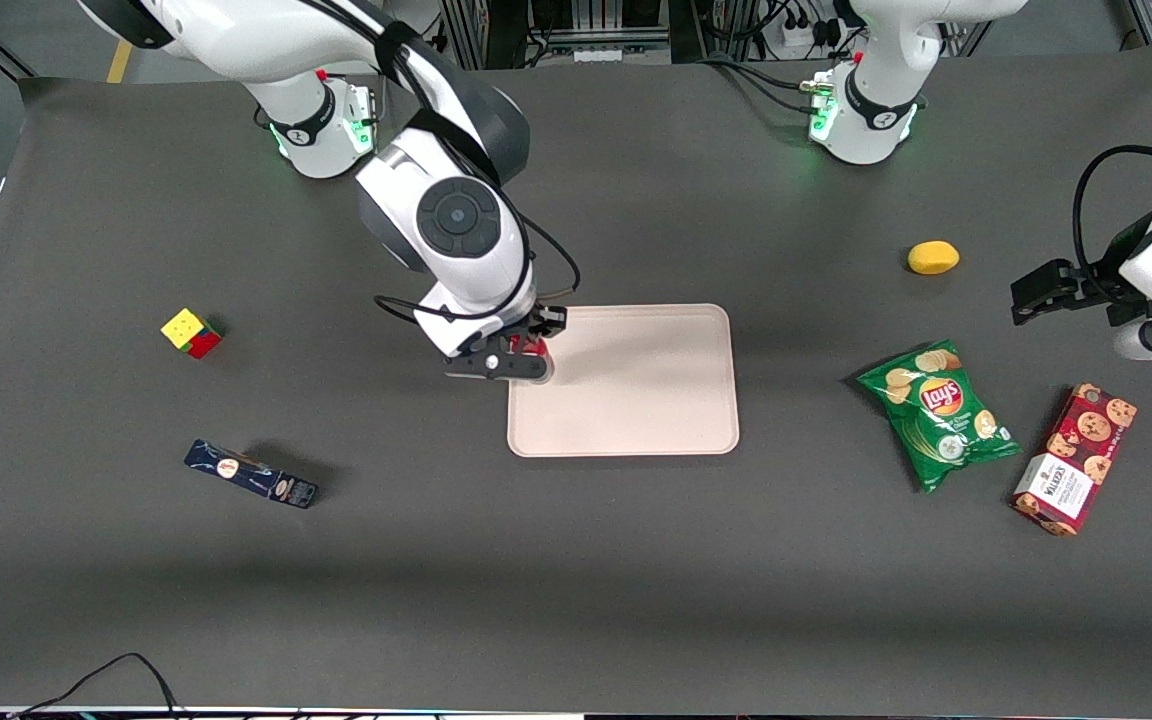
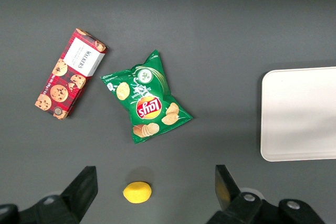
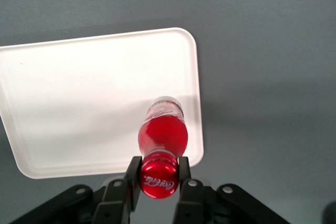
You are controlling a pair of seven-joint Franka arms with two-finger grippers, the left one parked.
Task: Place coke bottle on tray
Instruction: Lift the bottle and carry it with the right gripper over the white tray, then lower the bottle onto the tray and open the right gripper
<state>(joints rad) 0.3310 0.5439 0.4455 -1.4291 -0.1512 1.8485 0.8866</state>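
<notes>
Right wrist view shows the end effector (image 3: 159, 174) clamped on the cap of the coke bottle (image 3: 161, 132), upright above the tray (image 3: 79, 103) near its rim, so lowering and release seem next.

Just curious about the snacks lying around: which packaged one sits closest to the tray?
The green Lay's chip bag. It lies nearer the tray than the red cookie box and the dark blue packet. The claw holds the coke bottle over the tray's edge.
</notes>
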